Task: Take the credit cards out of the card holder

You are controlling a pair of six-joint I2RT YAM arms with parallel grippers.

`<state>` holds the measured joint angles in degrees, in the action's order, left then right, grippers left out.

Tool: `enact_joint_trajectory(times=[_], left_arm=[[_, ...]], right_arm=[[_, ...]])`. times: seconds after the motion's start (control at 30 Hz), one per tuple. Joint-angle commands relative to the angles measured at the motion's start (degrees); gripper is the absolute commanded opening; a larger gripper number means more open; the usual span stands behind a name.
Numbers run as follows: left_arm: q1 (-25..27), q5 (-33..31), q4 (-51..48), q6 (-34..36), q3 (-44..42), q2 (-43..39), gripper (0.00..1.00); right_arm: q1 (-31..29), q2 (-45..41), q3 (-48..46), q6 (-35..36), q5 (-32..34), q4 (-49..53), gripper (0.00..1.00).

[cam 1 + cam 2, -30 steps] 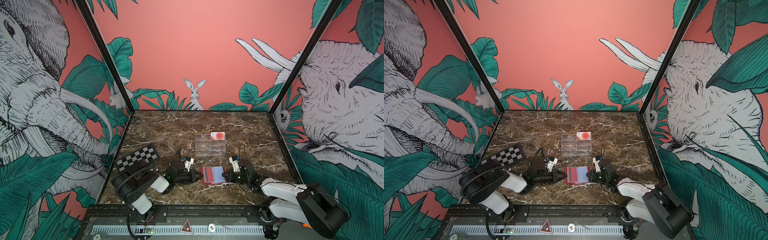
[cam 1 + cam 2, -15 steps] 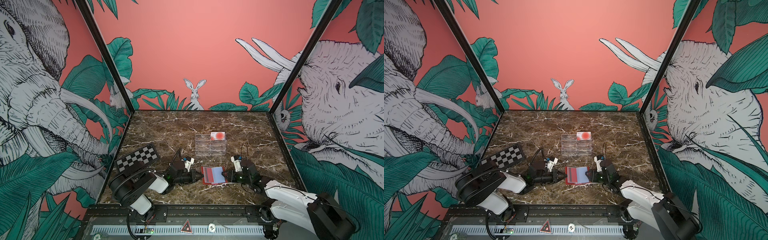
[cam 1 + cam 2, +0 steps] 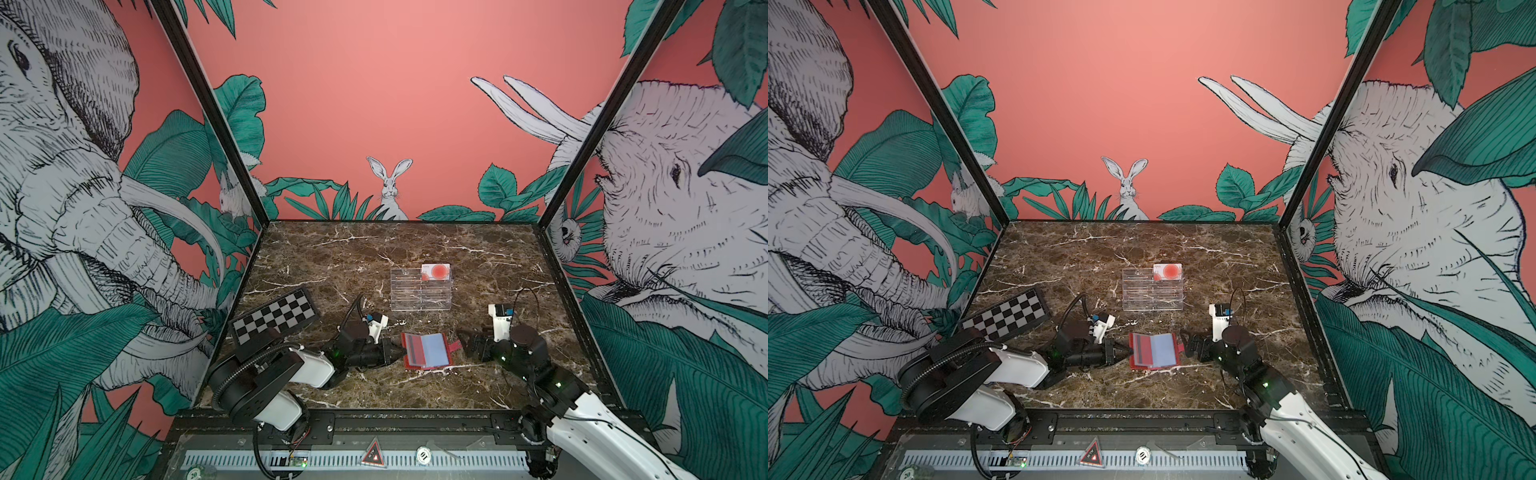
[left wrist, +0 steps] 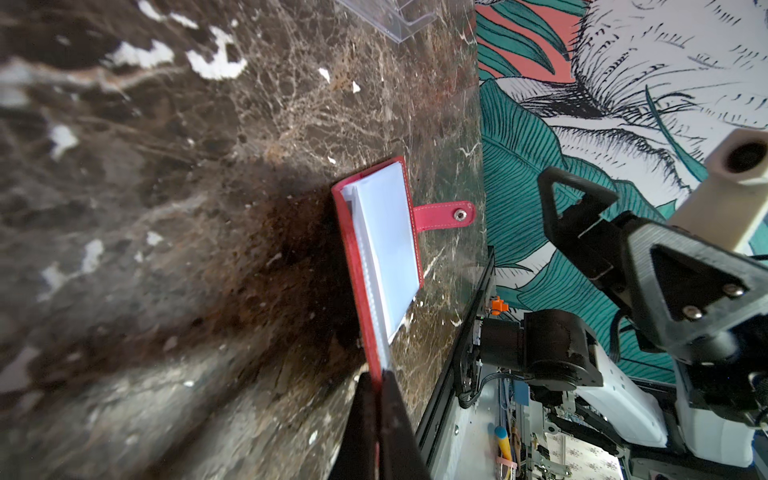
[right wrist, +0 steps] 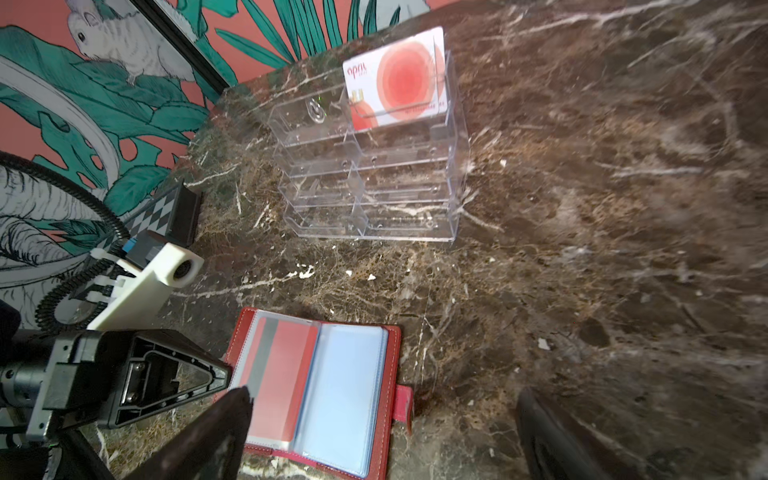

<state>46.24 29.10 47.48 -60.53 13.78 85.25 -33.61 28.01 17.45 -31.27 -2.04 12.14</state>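
Observation:
The red card holder (image 3: 447, 362) (image 3: 1176, 362) lies open on the marble near the front. Its left sleeve holds a red card with a grey stripe (image 5: 278, 370). The right sleeve holds a pale blue card (image 5: 340, 390) (image 4: 386, 232). My left gripper (image 3: 401, 353) (image 3: 1129, 352) (image 4: 380, 376) is shut on the holder's left edge. To the right of the snap tab (image 4: 446, 216), my right gripper (image 3: 471, 347) (image 3: 1192, 345) (image 5: 384, 392) is open and holds nothing. A white card with a red circle (image 3: 435, 272) (image 5: 395, 79) stands in the clear stand's top tier.
The clear acrylic tiered stand (image 3: 419, 291) (image 3: 1152, 291) (image 5: 365, 178) stands just behind the holder. A black-and-white chequered board (image 3: 274, 318) (image 3: 1009, 318) lies at the left. Walls close the table on three sides, with a black rail along the front.
My right gripper has opened and drawn back a little to the right of the holder. The left gripper keeps its grip on the holder's left edge.

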Motion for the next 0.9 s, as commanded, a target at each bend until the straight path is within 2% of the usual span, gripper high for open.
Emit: enact_joint_trajectory(times=[0.0,0.27,0.53,0.77,0.87], left_arm=[[0.28,-0.01,-1.05,1.03,0.55,-2.14,0.00],[0.43,-1.06,-3.91,1.95,0.56,-4.31,0.00],[0.53,-1.33,-3.67,1.80,0.90,-4.20,0.00],[0.66,-1.06,-4.30,2.24,1.69,-4.12,0.00],[0.74,-1.15,-3.73,1.92,1.45,-4.13,0.00]], right_arm=[[0.55,-0.86,1.85,1.05,3.00,5.46,0.98],[1.26,4.42,4.61,1.07,-3.57,5.07,0.98],[2.20,2.98,2.39,-0.81,-4.81,0.27,0.98],[2.24,15.12,3.36,-3.73,-11.48,-3.72,0.96],[1.29,20.38,4.50,-4.64,-11.89,-4.19,0.94]])
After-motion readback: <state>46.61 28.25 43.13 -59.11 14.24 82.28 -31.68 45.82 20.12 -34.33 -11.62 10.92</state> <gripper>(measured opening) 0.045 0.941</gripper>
